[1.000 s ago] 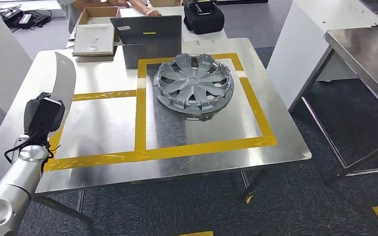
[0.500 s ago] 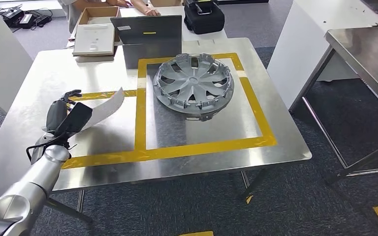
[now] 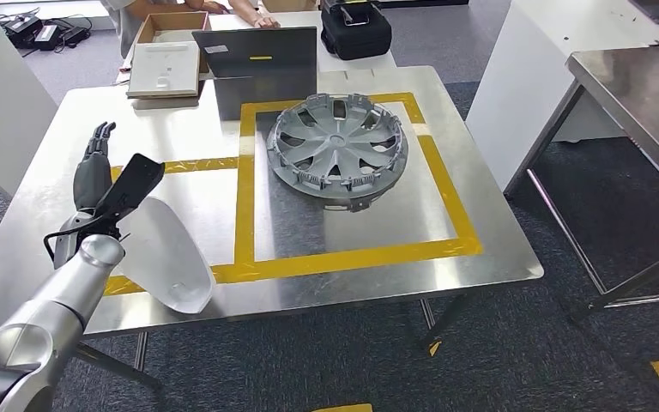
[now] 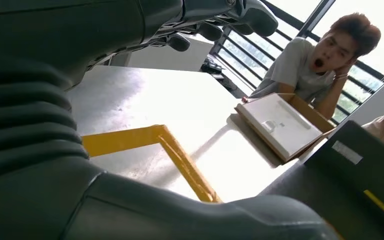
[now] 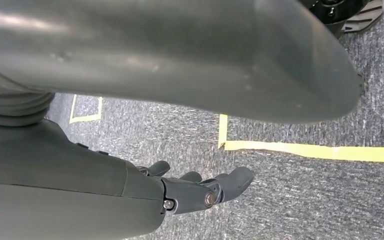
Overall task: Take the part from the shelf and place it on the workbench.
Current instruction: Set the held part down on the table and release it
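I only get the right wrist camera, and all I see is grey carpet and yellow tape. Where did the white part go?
Observer: The white part lies on the workbench, near its front left edge, across a yellow tape line.
Operator: Is the left hand holding it?
Observer: No. The left hand is at the part's far end, fingers spread and not wrapped round it.
Operator: What else is on there?
Observer: A grey wheel cover sits inside the yellow tape square.
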Motion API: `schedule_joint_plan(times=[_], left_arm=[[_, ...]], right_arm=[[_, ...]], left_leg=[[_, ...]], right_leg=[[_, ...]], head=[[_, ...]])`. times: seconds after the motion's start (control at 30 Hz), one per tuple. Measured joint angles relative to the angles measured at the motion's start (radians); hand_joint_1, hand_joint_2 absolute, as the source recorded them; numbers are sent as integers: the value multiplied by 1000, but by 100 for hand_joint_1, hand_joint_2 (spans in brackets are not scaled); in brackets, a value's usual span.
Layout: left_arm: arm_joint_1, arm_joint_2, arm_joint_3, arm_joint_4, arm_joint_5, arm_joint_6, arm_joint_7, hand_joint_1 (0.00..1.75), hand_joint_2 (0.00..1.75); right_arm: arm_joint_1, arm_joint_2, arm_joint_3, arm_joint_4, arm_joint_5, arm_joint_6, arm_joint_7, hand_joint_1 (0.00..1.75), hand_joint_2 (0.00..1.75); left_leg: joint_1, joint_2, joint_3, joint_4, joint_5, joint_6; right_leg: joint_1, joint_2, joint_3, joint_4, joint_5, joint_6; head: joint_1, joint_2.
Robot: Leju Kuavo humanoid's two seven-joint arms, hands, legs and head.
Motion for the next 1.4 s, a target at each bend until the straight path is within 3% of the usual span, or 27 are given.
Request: schedule_joint_plan(times=[0.07,0.2,0.27,0.33,0.37,0.4,0.43,0.5,0.57,0.67,0.73,0.83,0.9,0.93,1.0,1.07,1.13,1.2,1.23,1.27,1.33,1.37,1.4], left_arm=[[1,7,11,-39,16,17,-30,0,0],[31,29,38,-197,35,39,-47,0,0],[55,39,51,-292,37,47,-40,0,0],[84,46,60,-364,37,51,-34,0,0],[100,48,64,-395,38,52,-34,0,0],[117,51,67,-424,40,54,-38,0,0],[133,53,70,-453,45,55,-43,0,0],[162,58,77,-512,59,57,-52,0,0],[188,67,84,-572,74,58,-58,0,0],[234,80,90,-660,105,65,-80,0,0],[298,95,95,-754,116,93,-115,0,0],[435,113,98,-961,84,168,-153,0,0],[525,125,96,-1093,57,207,-164,0,0],[564,134,94,-1151,50,219,-170,0,0],[606,151,91,-1242,45,230,-181,0,0],[610,167,86,-1302,47,233,-189,0,0],[596,181,83,-1329,52,234,-192,0,0],[581,187,80,-1336,56,234,-194,0,0],[574,188,77,-1337,58,234,-194,0,0],[567,188,73,-1337,61,234,-194,0,0],[557,189,66,-1337,67,234,-194,0,0],[555,189,63,-1336,70,234,-195,0,0],[555,189,60,-1334,73,234,-195,0,0]], right_arm=[[0,3,-1,0,0,-1,-2,0,0],[0,9,-5,0,2,-1,-16,0,0],[0,9,-7,0,3,0,-20,0,0],[1,9,-8,0,4,0,-20,0,0],[2,9,-8,0,6,1,-21,0,0],[2,9,-8,0,7,1,-23,0,0],[3,9,-8,0,8,1,-26,0,0],[1,10,-8,0,10,2,-32,0,0],[0,13,-8,0,10,4,-35,0,0],[0,14,-9,0,10,5,-37,0,0],[0,14,-9,0,10,5,-39,0,0],[4,13,-10,0,10,5,-40,0,0],[6,13,-11,0,10,2,-37,0,0],[6,12,-12,0,10,1,-34,0,0],[5,13,-15,0,10,-5,-27,0,0],[3,15,-16,0,10,-12,-17,0,0],[-2,18,-17,0,10,-19,-11,0,0],[-6,20,-20,0,8,-24,-6,0,0],[-7,22,-22,0,7,-26,-5,0,0],[-8,23,-24,0,6,-29,-3,0,0],[-9,25,-26,0,3,-31,-2,0,0],[-10,26,-28,0,2,-33,-2,0,0],[-11,26,-30,0,1,-35,-2,0,0]], left_leg=[[-1,0,-1,2,-1,2],[2,2,12,-24,15,20],[11,6,21,-46,28,25],[13,7,18,-48,32,25],[15,8,14,-45,33,23],[18,7,10,-41,33,19],[23,7,4,-34,33,13],[33,5,-11,-13,30,-7],[35,3,-24,7,27,-31],[35,1,-28,-2,39,-58],[37,3,-40,23,8,-63],[27,3,-94,195,-123,-56],[18,3,-101,274,-168,-46],[13,3,-77,260,-166,-37],[-1,3,20,131,-136,-12],[-16,4,86,25,-112,7],[-25,6,89,7,-96,17],[-23,6,82,-2,-72,27],[-20,8,76,-9,-57,32],[-16,10,67,-14,-42,37],[-13,12,39,-15,-16,43],[-13,13,23,-14,-4,43],[-13,14,6,-12,7,42]], right_leg=[[-1,0,0,-2,1,1],[-4,0,2,-1,-3,15],[-5,-1,-30,70,-49,22],[-13,-2,-92,199,-107,33],[-20,-2,-115,245,-118,39],[-27,-2,-121,256,-112,46],[-34,-3,-107,225,-87,53],[-46,-2,-49,107,-30,68],[-48,3,-24,45,-9,61],[-43,5,-41,51,0,23],[-42,4,-51,47,16,1],[-32,5,-74,44,37,-17],[-21,4,-93,44,50,-22],[-16,4,-103,44,57,-23],[-8,2,-118,45,72,-23],[-3,-3,-123,41,86,-17],[-5,-6,-122,33,101,-5],[-7,-6,-125,27,109,8],[-7,-5,-133,38,92,14],[-7,-4,-145,67,56,19],[-12,-4,-176,177,-47,29],[-13,-4,-185,234,-83,33],[-14,-4,-183,273,-95,37]], head=[[0,0],[0,0],[2,0],[4,0],[4,0],[4,0],[4,0],[5,0],[6,0],[6,0],[5,0],[3,0],[4,0],[4,0],[4,0],[4,0],[2,0],[0,0],[1,0],[3,0],[5,0],[6,0],[6,0]])
